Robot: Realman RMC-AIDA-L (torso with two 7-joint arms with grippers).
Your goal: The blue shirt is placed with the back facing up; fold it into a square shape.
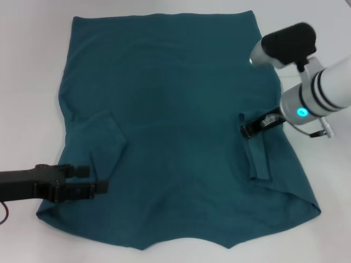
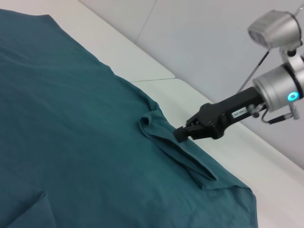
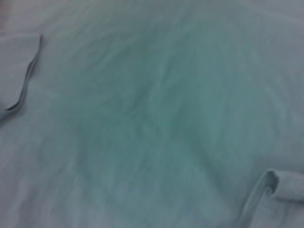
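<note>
The left gripper point(image 1: 101, 187) sits nearest, low over the near left part of the blue shirt point(image 1: 181, 104), just beside the folded-in left sleeve point(image 1: 107, 143). Its fingers are spread. The shirt lies flat on the white table point(image 1: 33, 82), back up, its long way running from near to far. A bit farther off, the right gripper point(image 1: 248, 130) is just above the folded-in right sleeve point(image 1: 260, 156) — its fingers look pressed together. Each sleeve lies closest to its own arm, so the next fold probably runs along the shirt's long sides — left side for the left arm, right for the right.
</note>
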